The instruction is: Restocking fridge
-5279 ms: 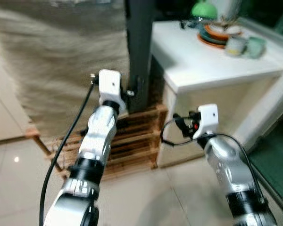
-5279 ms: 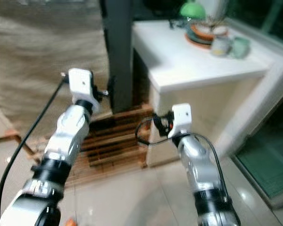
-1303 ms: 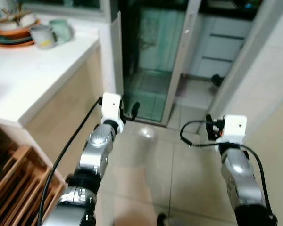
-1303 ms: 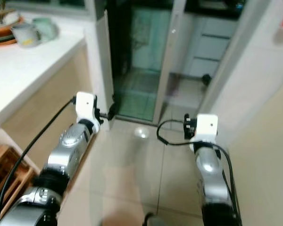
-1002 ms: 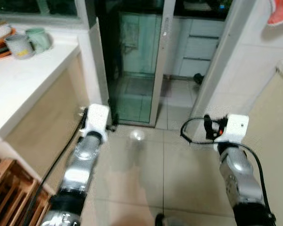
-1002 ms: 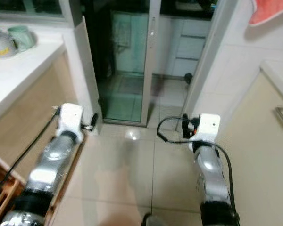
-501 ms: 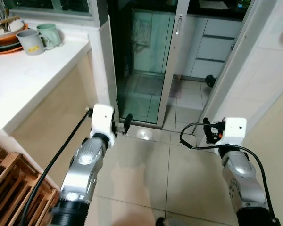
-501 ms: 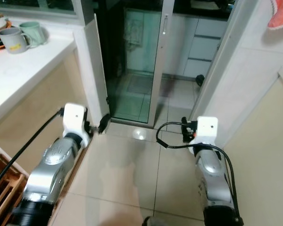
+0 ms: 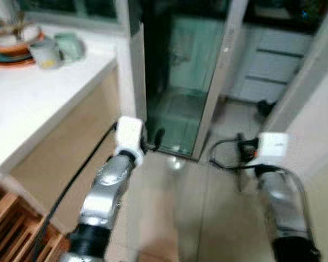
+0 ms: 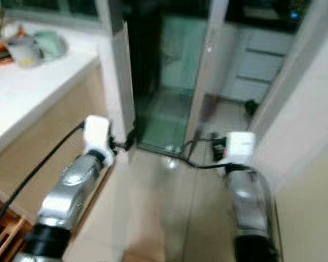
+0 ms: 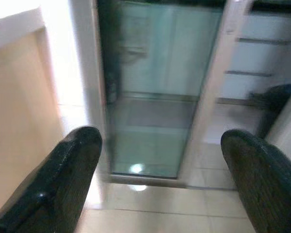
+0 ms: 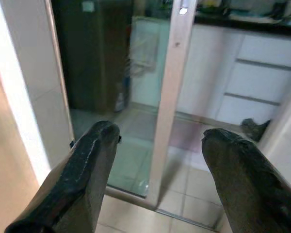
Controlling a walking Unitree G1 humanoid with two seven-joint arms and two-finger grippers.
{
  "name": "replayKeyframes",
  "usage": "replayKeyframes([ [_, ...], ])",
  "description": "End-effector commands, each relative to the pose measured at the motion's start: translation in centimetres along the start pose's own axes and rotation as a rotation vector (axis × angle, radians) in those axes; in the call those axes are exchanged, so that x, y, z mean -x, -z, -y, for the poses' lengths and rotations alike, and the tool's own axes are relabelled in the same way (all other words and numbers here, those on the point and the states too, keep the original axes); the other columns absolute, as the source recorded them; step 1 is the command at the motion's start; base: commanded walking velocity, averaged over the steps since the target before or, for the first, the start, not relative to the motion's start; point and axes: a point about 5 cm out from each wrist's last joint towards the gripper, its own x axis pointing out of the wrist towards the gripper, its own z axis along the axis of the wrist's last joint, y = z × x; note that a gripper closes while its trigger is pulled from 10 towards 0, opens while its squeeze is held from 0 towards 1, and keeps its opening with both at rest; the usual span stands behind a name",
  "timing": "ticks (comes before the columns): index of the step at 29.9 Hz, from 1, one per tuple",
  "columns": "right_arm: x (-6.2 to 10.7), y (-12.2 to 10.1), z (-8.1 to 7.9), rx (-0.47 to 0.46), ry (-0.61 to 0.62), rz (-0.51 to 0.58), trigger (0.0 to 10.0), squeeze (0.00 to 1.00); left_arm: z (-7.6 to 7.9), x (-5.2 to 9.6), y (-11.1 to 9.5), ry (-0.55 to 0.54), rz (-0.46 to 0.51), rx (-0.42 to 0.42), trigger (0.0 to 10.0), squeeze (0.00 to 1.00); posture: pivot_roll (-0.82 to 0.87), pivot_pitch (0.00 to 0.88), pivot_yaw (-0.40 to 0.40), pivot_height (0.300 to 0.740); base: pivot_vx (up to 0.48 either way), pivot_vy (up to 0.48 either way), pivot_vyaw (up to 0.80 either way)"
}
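Both arms were raised forward over a glossy pale tiled floor [image 9: 169,202]; head views motion-blurred. Left gripper [image 11: 160,165]: jaws spread wide, nothing between them; the fingers [image 11: 70,167] were rounded, matte black, finely textured. Right gripper [image 12: 157,160]: jaws likewise spread and empty.

Between and just beyond both pairs of jaws stood a sliding glass door [image 12: 136,97], its greenish pane smooth and reflective, with a pale metal frame post [image 12: 172,92] upright ahead of the right jaws. A bright spot of light lay on the floor at the door's foot.

Outboard of the left jaws ran a white-topped desk [image 9: 38,103] with a beige side panel. On its far end sat two mugs [image 9: 57,49] beside stacked dishes [image 9: 11,41].

Beyond the door, white flat-fronted drawers [image 12: 262,82]. Could not make out a fridge or any stock.
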Motion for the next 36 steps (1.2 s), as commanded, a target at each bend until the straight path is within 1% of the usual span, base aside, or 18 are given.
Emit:
replayKeyframes([
  [1, 0.4, 0.3, 1.1, -0.015, 0.000, -0.037, 10.0, 0.13, -1.3, 0.6, 1.9, -0.126, -0.128, -0.024, 10.0, 0.00, -0.15, 0.000, -0.036, 0.740, 0.390, 0.277, 0.00],
  [2, 0.6, 0.4, 1.0, -0.028, -0.027, -0.050, 10.0, 0.13, -2.2, 1.3, 2.9, -0.178, -0.195, -0.031, 10.0, 0.00, -0.15, 0.000, -0.039, 0.740, 0.000, 0.000, 0.00],
  [3, 0.6, 0.4, 1.0, -0.028, -0.027, -0.050, 10.0, 0.13, -2.2, 1.3, 2.9, -0.178, -0.195, -0.031, 10.0, 0.00, -0.15, 0.000, -0.039, 0.740, 0.000, 0.000, 0.00],
  [4, 0.7, 0.5, 0.9, -0.037, -0.043, -0.058, 10.0, 0.13, -2.7, 1.8, 3.5, -0.205, -0.235, -0.033, 10.0, 0.00, -0.14, 0.000, -0.043, 0.740, 0.000, 0.000, 0.00],
  [5, 1.1, 0.7, 1.0, -0.031, -0.068, -0.076, 10.0, 0.13, -2.7, 2.7, 3.9, -0.185, -0.252, -0.041, 10.0, 0.00, -0.13, 0.000, -0.052, 0.740, 0.000, 0.000, 0.00],
  [6, 1.4, 1.0, 1.2, -0.022, -0.078, -0.090, 10.0, 0.13, -2.8, 3.6, 4.0, -0.167, -0.256, -0.049, 10.0, 0.00, -0.11, 0.000, -0.059, 0.740, 0.000, 0.000, 0.00],
  [8, 1.8, 1.4, 1.7, -0.017, -0.077, -0.113, 10.0, 0.12, -2.8, 4.6, 4.0, -0.146, -0.258, -0.053, 10.0, 0.00, -0.08, 0.000, -0.070, 0.740, 0.000, 0.000, 0.00],
  [10, 1.5, 2.0, 2.1, -0.026, -0.049, -0.142, 10.0, 0.13, -2.8, 4.8, 4.1, -0.135, -0.244, -0.020, 10.0, 0.00, -0.07, 0.000, -0.079, 0.740, 0.000, 0.000, 0.00],
  [11, 1.3, 2.0, 2.0, -0.029, -0.041, -0.145, 10.0, 0.13, -2.6, 4.8, 4.1, -0.129, -0.237, -0.008, 10.0, 0.00, -0.07, 0.000, -0.080, 0.740, 0.000, 0.000, 0.00],
  [14, 1.0, 1.9, 1.8, -0.021, -0.040, -0.147, 10.0, 0.11, -2.1, 4.6, 4.0, -0.103, -0.240, -0.044, 10.0, 0.00, -0.07, 0.000, -0.079, 0.740, 0.000, 0.000, 0.00],
  [16, 1.2, 1.8, 1.6, -0.038, -0.049, -0.151, 10.0, 0.11, -1.6, 4.5, 4.3, -0.083, -0.281, -0.120, 10.0, 0.00, -0.08, 0.000, -0.070, 0.740, 0.000, 0.000, 0.00],
  [18, 1.4, 1.8, 1.6, -0.047, -0.047, -0.155, 10.0, 0.11, -1.5, 4.5, 4.3, -0.076, -0.287, -0.131, 10.0, 0.00, -0.08, 0.000, -0.070, 0.740, 0.000, 0.000, 0.00],
  [19, 1.7, 1.9, 1.7, -0.078, -0.044, -0.159, 10.0, 0.11, -1.7, 4.7, 4.0, -0.073, -0.297, -0.161, 10.0, 0.00, -0.09, 0.000, -0.061, 0.740, 0.000, 0.000, 0.00],
  [22, 2.0, 2.0, 1.8, -0.097, -0.065, -0.155, 10.0, 0.11, -1.8, 4.9, 3.6, -0.067, -0.301, -0.198, 10.0, 0.00, -0.09, 0.000, -0.054, 0.740, 0.000, 0.000, 0.00],
  [24, 2.0, 2.3, 2.0, -0.094, -0.064, -0.167, 10.0, 0.11, -1.6, 4.7, 3.3, -0.057, -0.295, -0.214, 10.0, 0.00, -0.09, 0.000, -0.048, 0.740, 0.000, 0.000, 0.00],
  [29, 1.9, 2.3, 2.7, -0.091, -0.021, -0.151, 10.0, 0.11, -1.4, 3.3, 1.4, -0.052, -0.215, -0.206, 10.0, 0.00, -0.10, 0.000, -0.045, 0.740, 0.000, 0.000, 0.00],
  [34, 2.1, 2.5, 2.6, -0.102, -0.004, -0.143, 10.0, 0.11, -1.7, 2.9, 0.3, -0.040, -0.186, -0.239, 10.0, 0.00, -0.10, 0.000, -0.004, 0.740, 0.000, 0.000, 0.00],
  [36, 2.1, 2.9, 2.0, -0.118, 0.013, -0.137, 10.0, 0.11, -2.2, 2.5, -0.4, -0.034, -0.163, -0.242, 10.0, 0.00, -0.11, 0.000, 0.027, 0.740, 0.000, 0.000, 0.00],
])
